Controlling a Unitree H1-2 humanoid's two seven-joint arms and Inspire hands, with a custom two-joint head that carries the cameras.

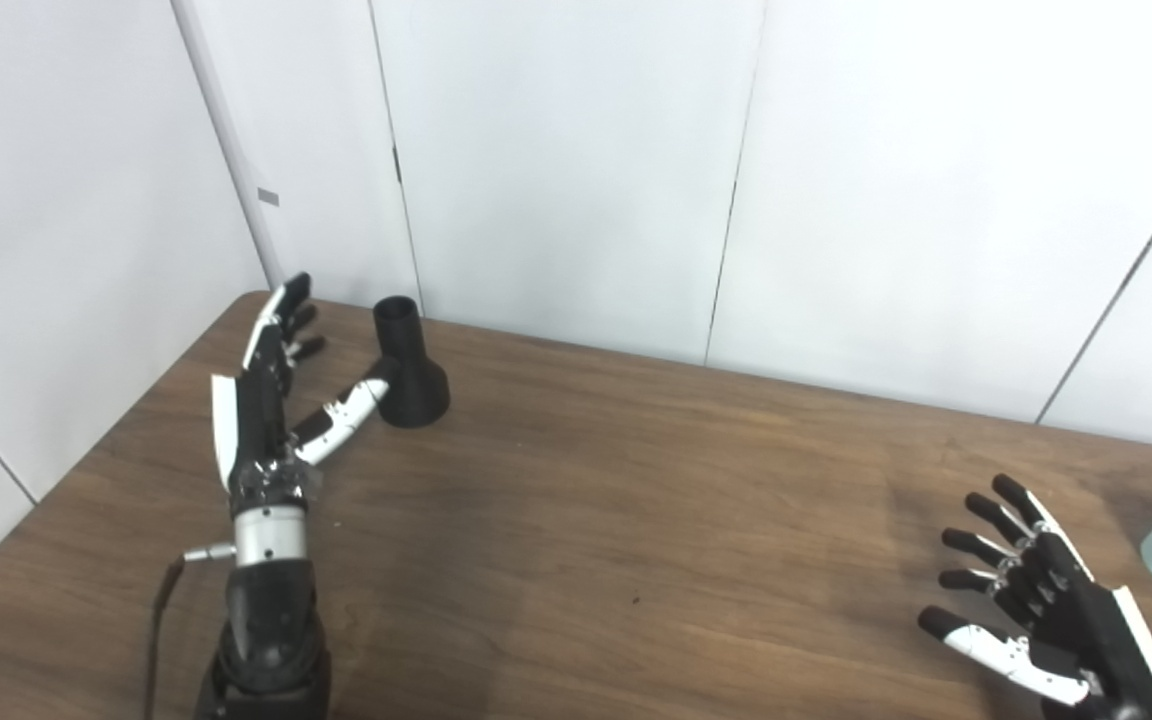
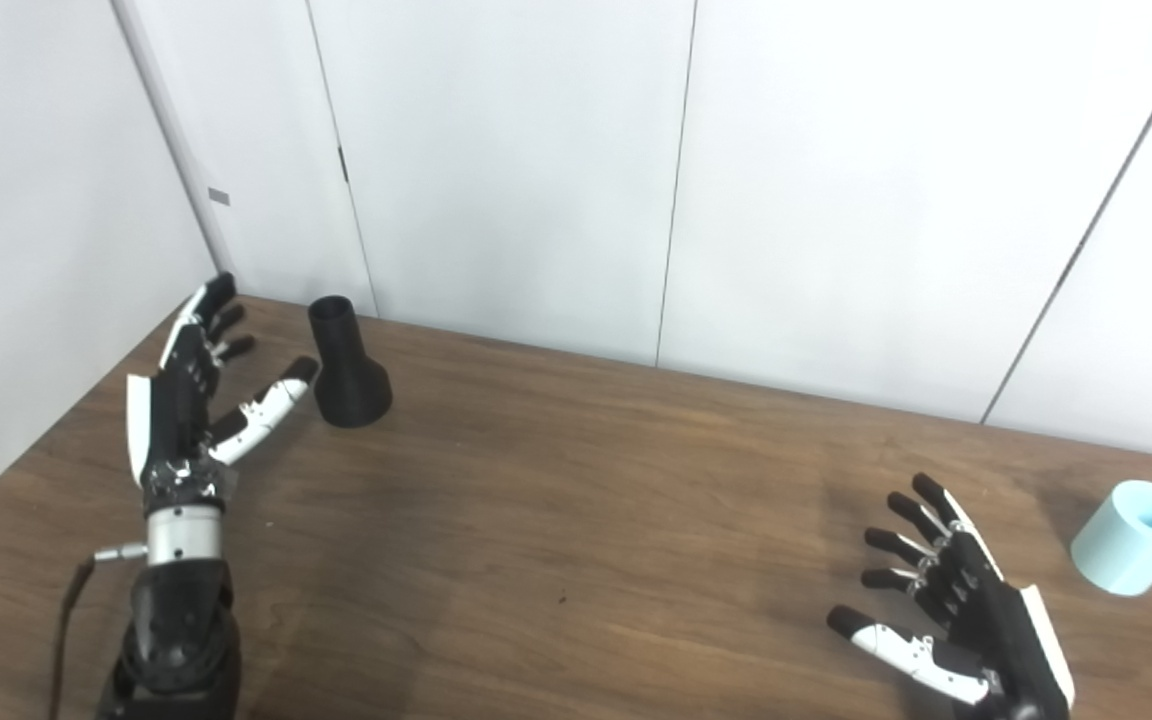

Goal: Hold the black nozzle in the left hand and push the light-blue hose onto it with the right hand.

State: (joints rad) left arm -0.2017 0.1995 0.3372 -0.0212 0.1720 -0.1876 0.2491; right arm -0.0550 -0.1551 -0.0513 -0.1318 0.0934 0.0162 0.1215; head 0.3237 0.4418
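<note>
The black nozzle (image 2: 345,367) stands upright on the wooden table (image 2: 576,500) at the far left, wide base down and narrow neck up. My left hand (image 2: 198,397) is open just to its left, thumb reaching toward the base; I cannot tell whether it touches. The light-blue hose piece (image 2: 1134,537), a short tube, stands upright at the table's right side. My right hand (image 2: 946,608) hovers open near the front right, fingers spread, a short way left of the hose and holding nothing.
White wall panels (image 2: 536,150) rise directly behind the table and along its left side. A cable (image 2: 71,610) hangs from the left wrist. The table's left edge runs close to the left arm.
</note>
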